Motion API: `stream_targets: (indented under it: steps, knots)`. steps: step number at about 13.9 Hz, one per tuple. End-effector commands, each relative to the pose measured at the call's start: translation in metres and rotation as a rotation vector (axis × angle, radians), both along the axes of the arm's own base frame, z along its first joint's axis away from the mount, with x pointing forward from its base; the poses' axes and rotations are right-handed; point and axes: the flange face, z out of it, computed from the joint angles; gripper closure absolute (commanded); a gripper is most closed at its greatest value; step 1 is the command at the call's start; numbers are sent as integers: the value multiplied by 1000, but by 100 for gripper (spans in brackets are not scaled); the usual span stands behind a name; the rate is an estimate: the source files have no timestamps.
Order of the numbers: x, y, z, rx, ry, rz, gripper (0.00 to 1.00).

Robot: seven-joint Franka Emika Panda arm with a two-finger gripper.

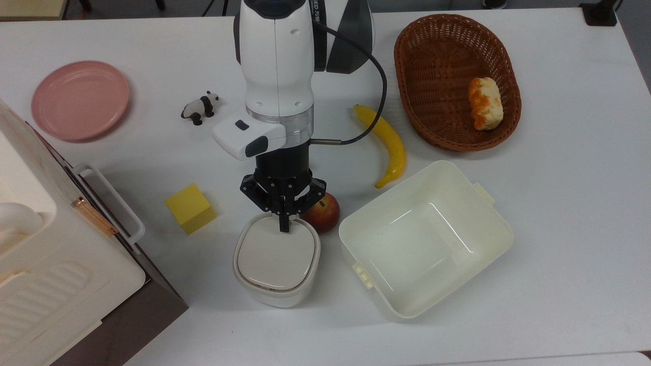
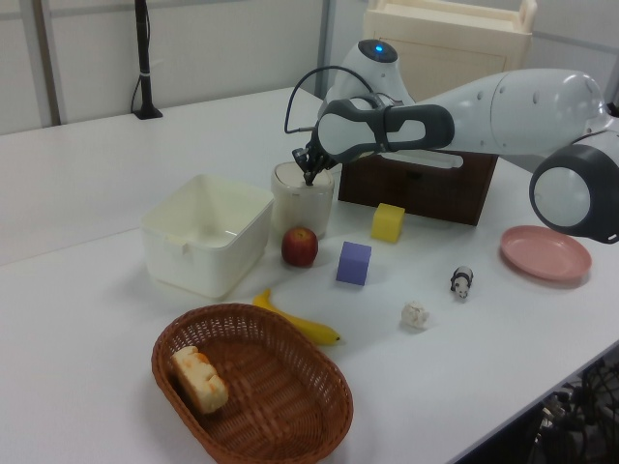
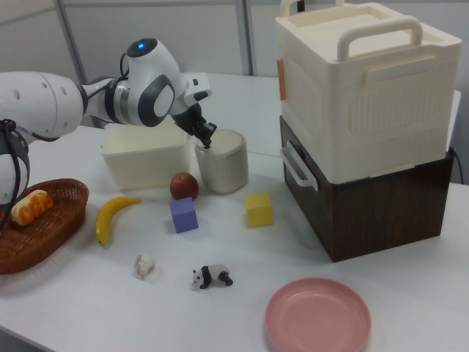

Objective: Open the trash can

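— Where's my claw?
— My gripper [image 1: 285, 227] has its fingers pinched narrow, tip on the near edge of the trash can [image 1: 276, 266] lid, still closed.
— Neighbours?
— In the top view, apple [image 1: 322, 212] just right, yellow cube [image 1: 190, 208] left, cream tub [image 1: 425, 239] further right.

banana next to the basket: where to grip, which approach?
Likely best from straight above, at the middle of the banana. It lies flat on the table, and in the top view it is long, narrow and lightly curved, so close the pincer across its short width. The basket sits close on the top view's right, so keep the jaws clear of its rim.
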Motion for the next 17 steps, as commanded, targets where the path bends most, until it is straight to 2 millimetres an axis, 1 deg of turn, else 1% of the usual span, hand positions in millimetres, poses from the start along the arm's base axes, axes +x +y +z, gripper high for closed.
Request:
stream_targets:
  steps: [1,6,10,12,17]
  knots:
    - [3,4,1,-11,-25,-2,100]
    - [4,4,-3,-35,-22,8,100]
    - [4,4,-8,-109,-17,40,100]
    - [4,5,-13,-111,-10,42,100]
    - [4,5,-15,-118,-7,47,100]
